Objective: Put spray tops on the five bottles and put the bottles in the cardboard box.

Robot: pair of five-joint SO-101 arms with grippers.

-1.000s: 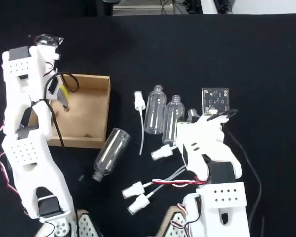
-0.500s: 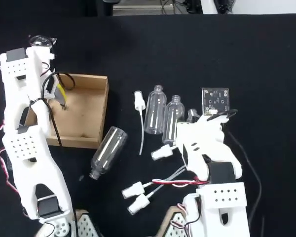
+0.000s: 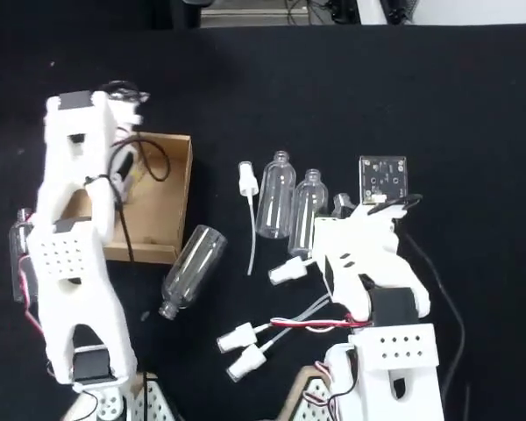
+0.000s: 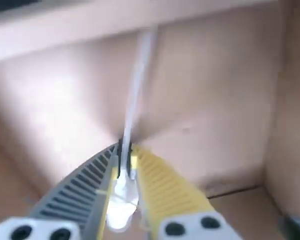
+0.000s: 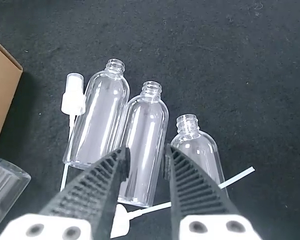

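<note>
1. A black cloth table (image 3: 473, 123) fills the frame. The white left arm (image 3: 66, 254) and right arm (image 3: 373, 272) rise from its bottom edge.
2. At lower centre, two loose spray tops (image 3: 237, 336) lie together, heads toward the lower left. A third spray top (image 3: 287, 272) lies just above them.
3. Left of centre, a lone bottle (image 3: 193, 267) lies on its side. Its long axis is diagonal, with the neck toward the lower left.
4. The right gripper (image 5: 145, 149) hangs with fingers spread over three bottles (image 5: 140, 115). They lie side by side, necks toward the top edge, long axes nearly vertical in the frame.
5. A fourth spray top (image 3: 247, 180) lies just left of them, its tube trailing downward.
6. At upper left sits the open cardboard box (image 3: 171, 197). Inside it, the left gripper (image 4: 124, 150) pinches a held spray top (image 4: 138, 75), whose thin tube points away from the fingers.
7. Beyond the top edge lie cables (image 3: 298, 10) on pale floor.
</note>
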